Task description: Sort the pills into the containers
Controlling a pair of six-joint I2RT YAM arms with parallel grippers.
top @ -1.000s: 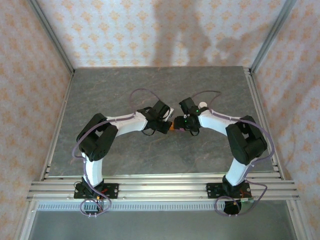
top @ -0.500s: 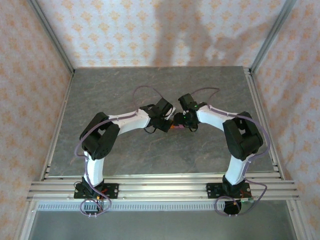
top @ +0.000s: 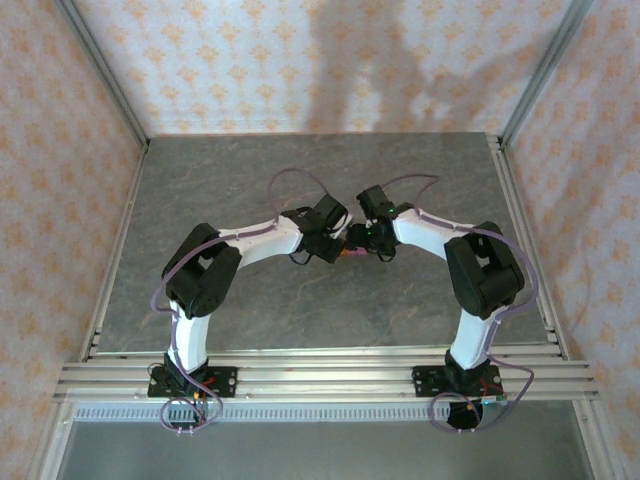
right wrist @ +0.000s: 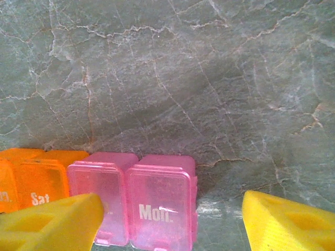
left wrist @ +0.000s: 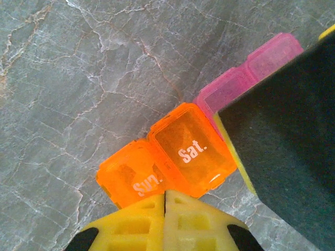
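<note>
**Strip braced at the orange end, pink end waiting between open jaws**

The containers [left wrist: 172, 162] lie flat on the tabletop [right wrist: 157, 68], a joined strip that runs from the orange "Sun." cell [left wrist: 133, 175] and "Sat." cell [left wrist: 191, 151] to two pink cells ending in the "Mon." cell [right wrist: 159, 206]. From above, the strip [top: 350, 254] sits between the two wrists.

The left jaws are closed tip to tip with nothing between them. Their yellow fingers [left wrist: 199, 225] sit against the near edge of the orange cells, about at the seam between "Sun." and "Sat.". The right jaws are spread wide and hold nothing. The "Mon." cell lies between their fingers [right wrist: 52, 219], close to the finger on the orange side and well apart from the other.

This looks like a step to secure the strip before any lid is opened. To do it well, the left jaws should act as a stop so the light strip cannot skate on the smooth tabletop. The right jaws should first centre on the pink end, then close across the cell walls rather than the lid, because an off-centre squeeze would likely swing the strip.

Every lid in view looks shut. The plastic is translucent, but I cannot tell whether any cell holds pills.
</note>
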